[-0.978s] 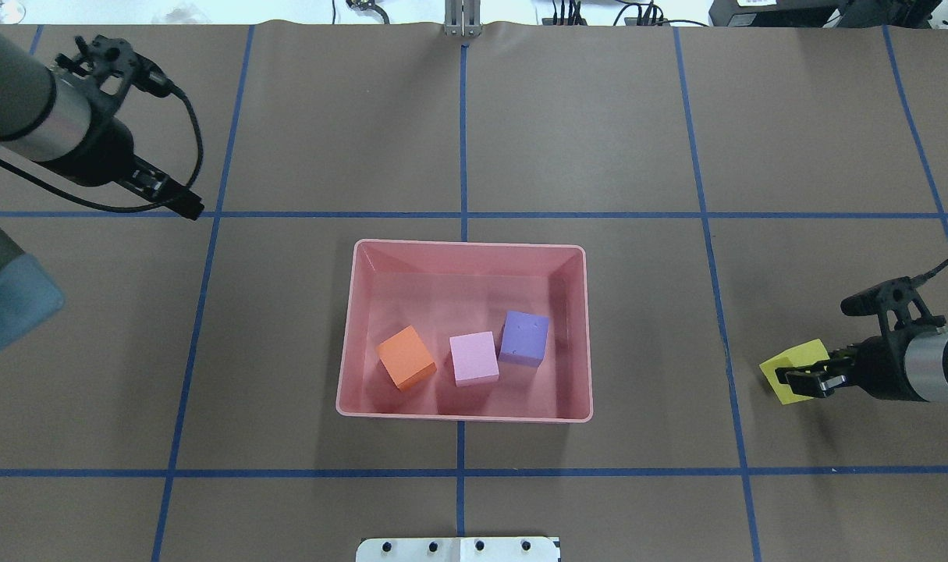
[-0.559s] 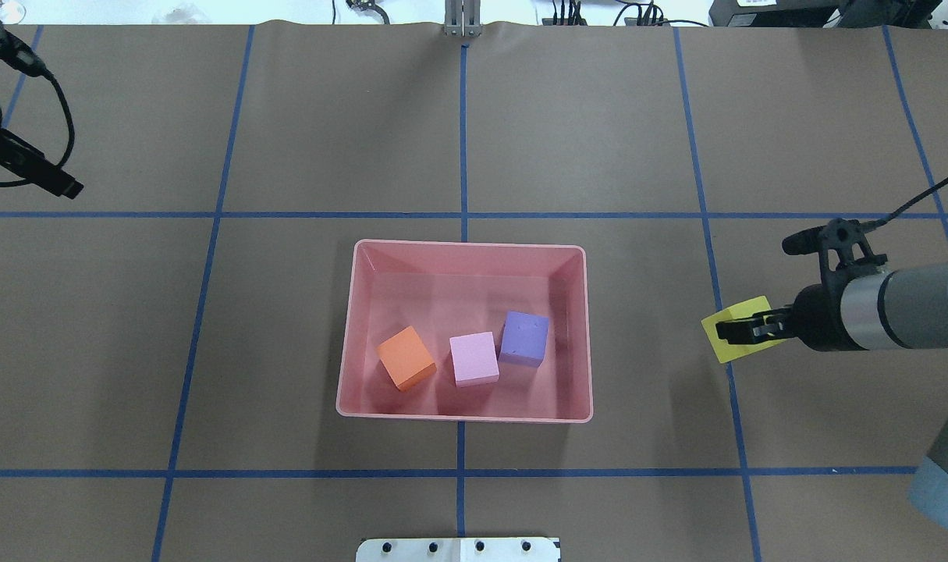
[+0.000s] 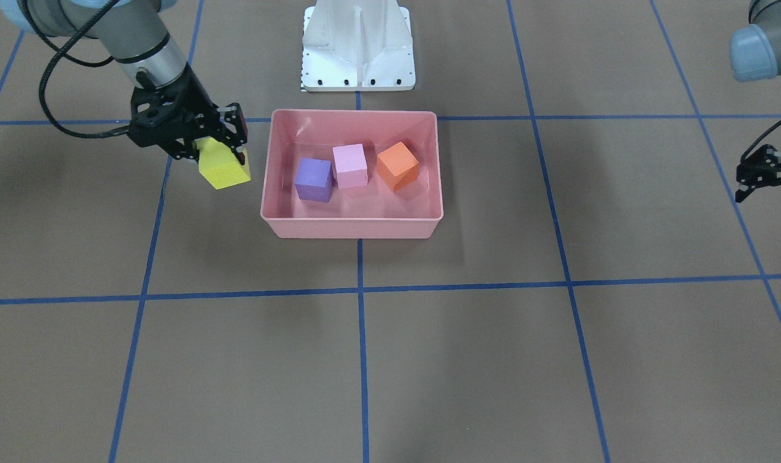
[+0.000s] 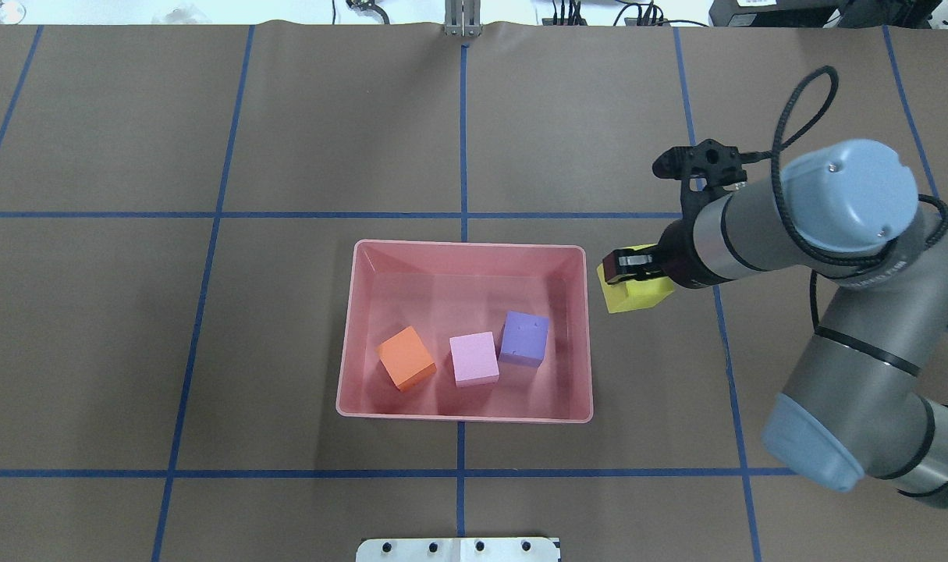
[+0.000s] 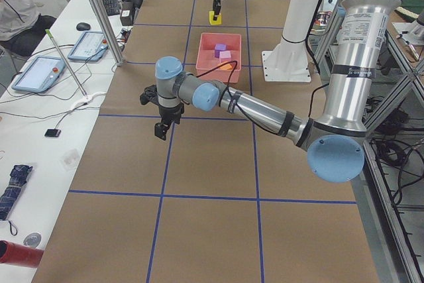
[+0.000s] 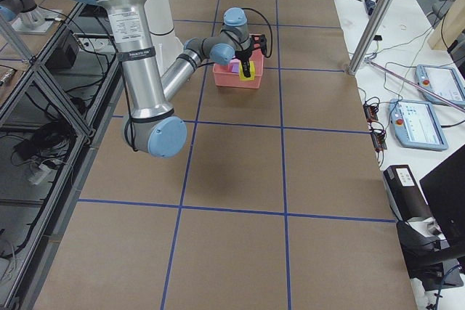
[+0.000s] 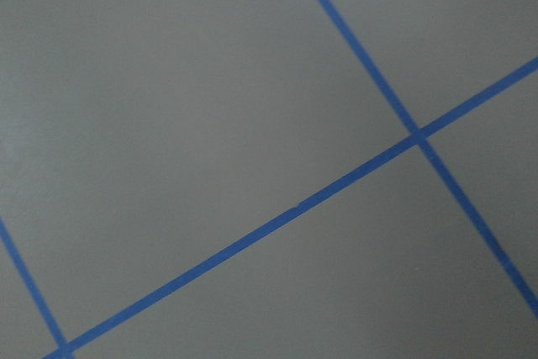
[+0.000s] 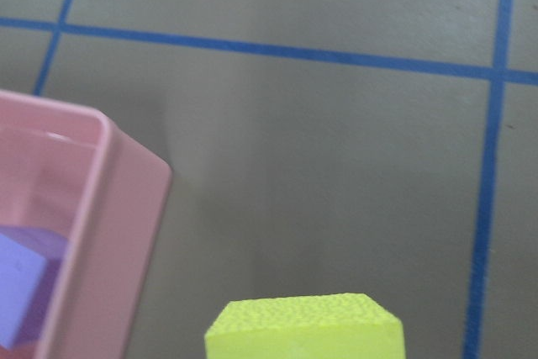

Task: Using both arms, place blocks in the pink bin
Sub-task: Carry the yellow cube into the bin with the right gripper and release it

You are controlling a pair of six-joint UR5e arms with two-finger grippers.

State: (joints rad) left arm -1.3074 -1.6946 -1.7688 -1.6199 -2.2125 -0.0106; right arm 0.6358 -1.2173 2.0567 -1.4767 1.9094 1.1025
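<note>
Clamping the yellow block across opposite faces, the right fingers hold it above the desk, the pink bin just beside them — probably a light, matte foam cube, unlikely to slip; the left fingers are open and empty.

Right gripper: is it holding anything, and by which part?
Yes. The right gripper holds the yellow block by its upper part. The block is tilted, just outside the pink bin.

Grey tubular arms, light blue joint caps, looping black cables, white metal base.
</note>
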